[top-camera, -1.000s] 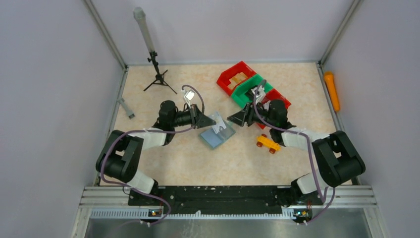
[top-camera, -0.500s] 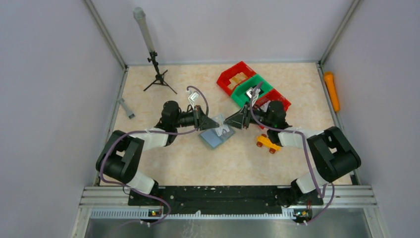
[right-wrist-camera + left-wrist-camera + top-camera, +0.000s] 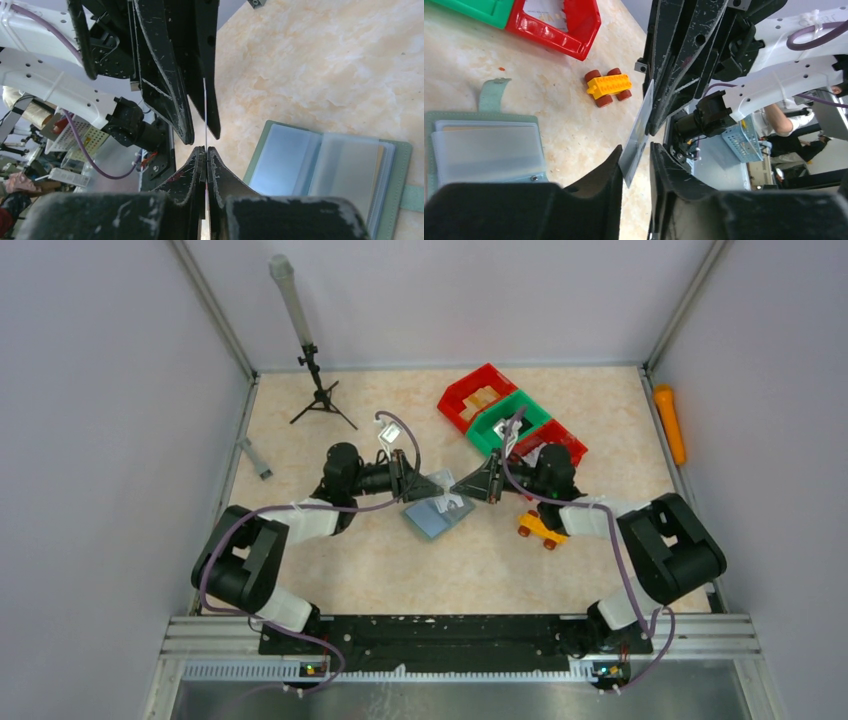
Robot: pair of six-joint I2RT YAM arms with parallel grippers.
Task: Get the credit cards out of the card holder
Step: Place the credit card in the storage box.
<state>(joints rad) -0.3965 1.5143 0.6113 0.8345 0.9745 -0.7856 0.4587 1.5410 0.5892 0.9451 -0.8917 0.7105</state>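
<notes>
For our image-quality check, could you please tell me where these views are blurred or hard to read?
Top external: evenly lit and sharp. Left wrist: near fingers dark and blurred, toy car crisp. Right wrist: credit card edge-on, just a thin line.

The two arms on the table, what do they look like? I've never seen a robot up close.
Each arm has chunky black joint housings linked by white segments, left arm and right arm alike. A purple-grey cable loops along each. The left gripper and right gripper are black, tapering to two wedge-shaped fingers, their surfaces scuffed with pale scratches.
</notes>
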